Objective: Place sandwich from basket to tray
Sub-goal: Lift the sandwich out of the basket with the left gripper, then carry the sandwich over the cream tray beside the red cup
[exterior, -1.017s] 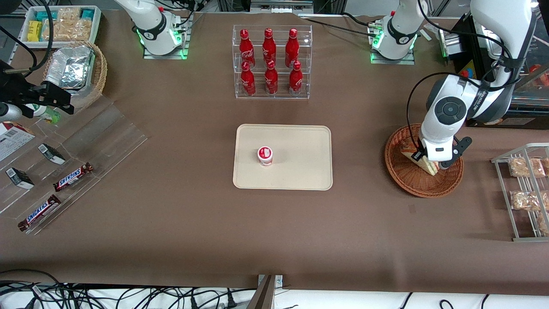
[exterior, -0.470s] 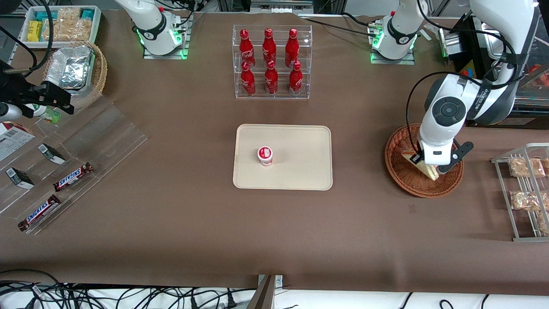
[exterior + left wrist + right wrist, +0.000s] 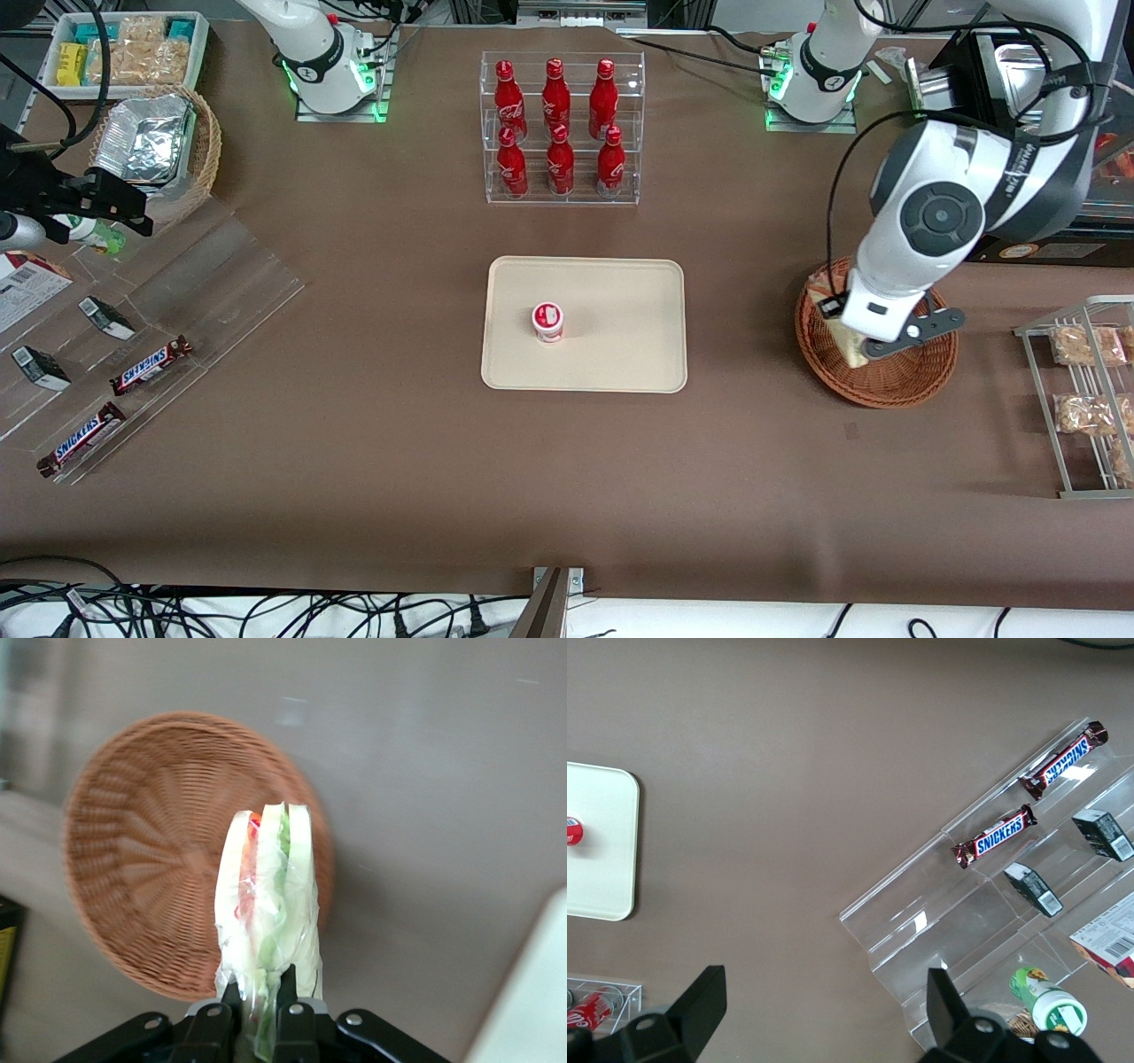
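The gripper [image 3: 259, 1014] hangs above the basket [image 3: 886, 377], its two fingers [image 3: 288, 992] pressed together on the sandwich [image 3: 267, 904] at the wrapped edge. In the wrist view the sandwich stands on edge out from the fingers, showing white bread with green and red layers under clear film, and the basket's woven floor [image 3: 151, 859] lies well below it, so the sandwich is lifted clear of the wicker. From the front, the sandwich [image 3: 849, 347] shows only as a pale sliver under the arm's wrist, over the part of the basket toward the tray [image 3: 620, 292].

The basket sits on the brown table [image 3: 399, 461] toward the working arm's end. The tray lies at the middle of the table, well apart from the basket, and a small red-and-white cup [image 3: 547, 321] stands on it. A clear rack of red bottles [image 3: 560, 124] stands farther from the front camera than the tray.
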You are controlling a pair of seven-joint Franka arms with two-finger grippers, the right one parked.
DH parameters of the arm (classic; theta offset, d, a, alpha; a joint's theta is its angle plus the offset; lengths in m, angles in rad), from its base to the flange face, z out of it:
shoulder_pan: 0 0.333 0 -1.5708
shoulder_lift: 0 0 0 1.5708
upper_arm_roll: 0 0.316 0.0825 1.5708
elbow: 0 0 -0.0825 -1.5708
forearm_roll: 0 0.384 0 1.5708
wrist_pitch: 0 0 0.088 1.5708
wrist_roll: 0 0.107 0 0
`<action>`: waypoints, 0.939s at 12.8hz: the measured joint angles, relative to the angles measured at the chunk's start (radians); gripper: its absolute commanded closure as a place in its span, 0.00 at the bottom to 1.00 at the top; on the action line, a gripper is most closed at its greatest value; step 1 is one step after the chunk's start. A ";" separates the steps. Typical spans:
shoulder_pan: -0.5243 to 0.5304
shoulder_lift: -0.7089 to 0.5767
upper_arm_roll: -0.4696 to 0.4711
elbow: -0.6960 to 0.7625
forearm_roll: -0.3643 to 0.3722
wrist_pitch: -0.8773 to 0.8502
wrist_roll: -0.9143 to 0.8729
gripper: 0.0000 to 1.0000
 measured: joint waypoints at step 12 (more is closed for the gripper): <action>-0.246 0.273 -0.185 0.094 0.103 0.198 -0.131 0.81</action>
